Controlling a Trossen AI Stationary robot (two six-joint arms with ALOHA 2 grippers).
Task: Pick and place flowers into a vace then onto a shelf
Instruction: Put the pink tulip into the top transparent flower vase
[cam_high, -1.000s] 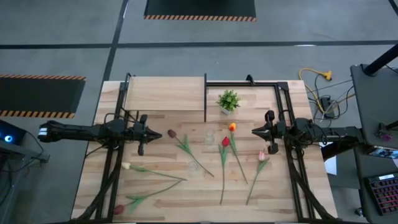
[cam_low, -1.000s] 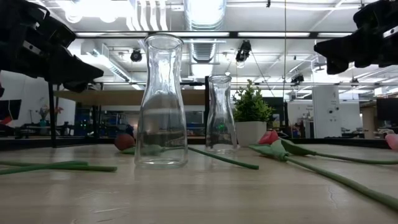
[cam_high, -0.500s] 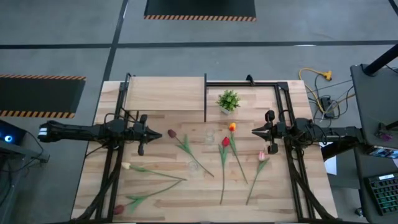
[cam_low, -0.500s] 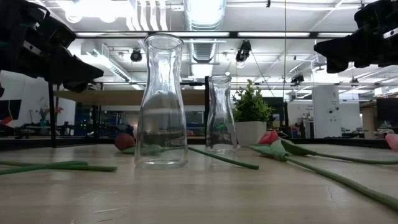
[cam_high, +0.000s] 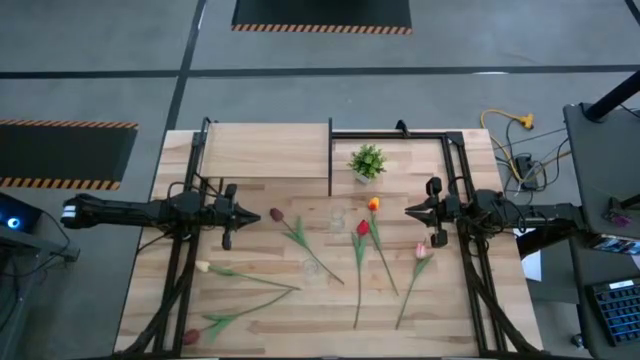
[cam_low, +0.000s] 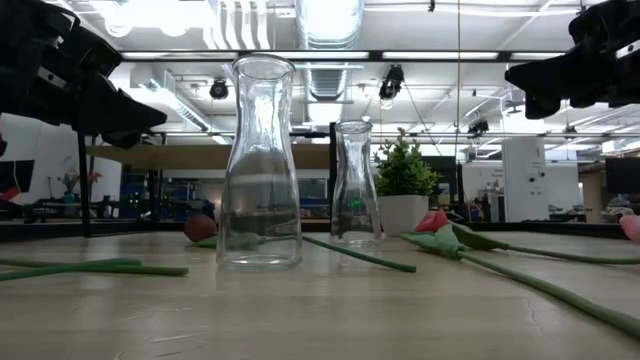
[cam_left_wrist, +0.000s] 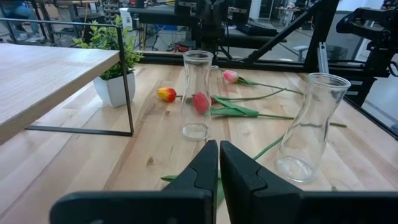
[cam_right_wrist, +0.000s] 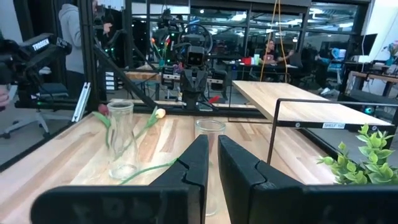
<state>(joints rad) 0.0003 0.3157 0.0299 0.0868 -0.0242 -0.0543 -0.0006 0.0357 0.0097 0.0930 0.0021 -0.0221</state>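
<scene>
One shelf (cam_high: 265, 150) stands at the table's far left. Two glass vases (cam_low: 259, 165) stand mid-table: fragile, slippery; grasp at the neck. Six tulips (cam_high: 362, 228) lie flat around them, none in a vase: light, limp; pinch mid-stem. Left gripper (cam_high: 258, 215) and right gripper (cam_high: 408, 211) hover closed and empty.

You see a planked table (cam_high: 440, 300) of pale, matt wood with visible grain. At about eleven o'clock the shelf (cam_high: 265, 150) is a smooth light-wood board on a thin black metal frame (cam_left_wrist: 127, 93). Both vases (cam_low: 259, 165) (cam_low: 355, 185) near the centre are clear, glossy glass. The flowers (cam_high: 360, 245) look artificial, with matt green stems. The potted plant (cam_left_wrist: 112, 68) sits in a smooth white pot. The gripper fingers (cam_left_wrist: 205, 165) are matt black.
</scene>
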